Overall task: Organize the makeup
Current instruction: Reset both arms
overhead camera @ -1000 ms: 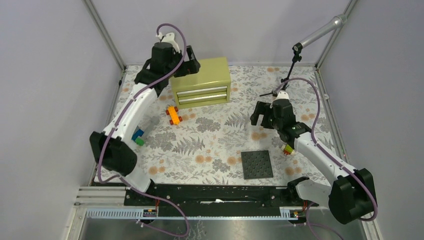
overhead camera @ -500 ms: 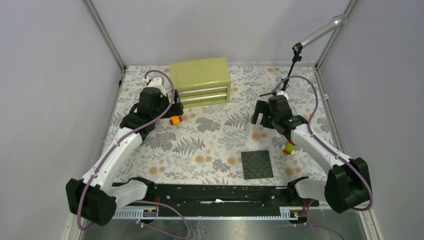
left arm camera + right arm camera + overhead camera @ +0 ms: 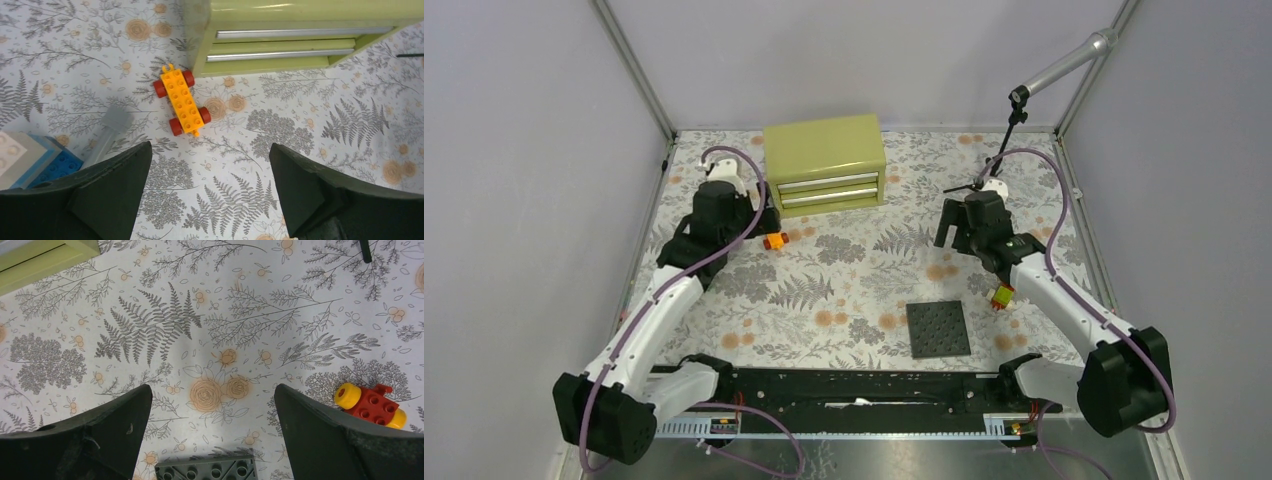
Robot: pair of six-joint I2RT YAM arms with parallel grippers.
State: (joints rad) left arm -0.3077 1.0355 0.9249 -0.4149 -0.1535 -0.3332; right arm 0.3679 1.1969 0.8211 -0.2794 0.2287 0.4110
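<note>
Olive-green painted metal is what the little two-drawer chest (image 3: 300,30) looked like: boxy, with shiny bar handles. Both drawers sat flush shut, well ahead of the left gripper (image 3: 210,147). That gripper hung over the table with its dark wedge-shaped fingers spread wide and nothing between them, and the right gripper (image 3: 212,387) was the same, splayed apart over bare floral cloth (image 3: 150,330). As for the makeup, I honestly couldn't spot any of it lying out. My guess is it was tucked away behind those closed drawer fronts, which would explain why both arms hovered empty instead of reaching for something. The only maybe was a smooth greyish cylinder (image 3: 111,131) lying just beyond the left-hand finger of the left gripper, but it was too blurry to call. Everything else was toy stuff. A studded orange toy car (image 3: 181,102) with red wheels sat ahead of the left fingers, close to the chest's corner. A glossy blue block (image 3: 57,162) was tucked right beside the left-hand finger. A red-and-yellow brick toy (image 3: 372,404) sat just past the right gripper's right-hand finger, and the grey studded plate (image 3: 215,471) lay low between that gripper's fingers.
</note>
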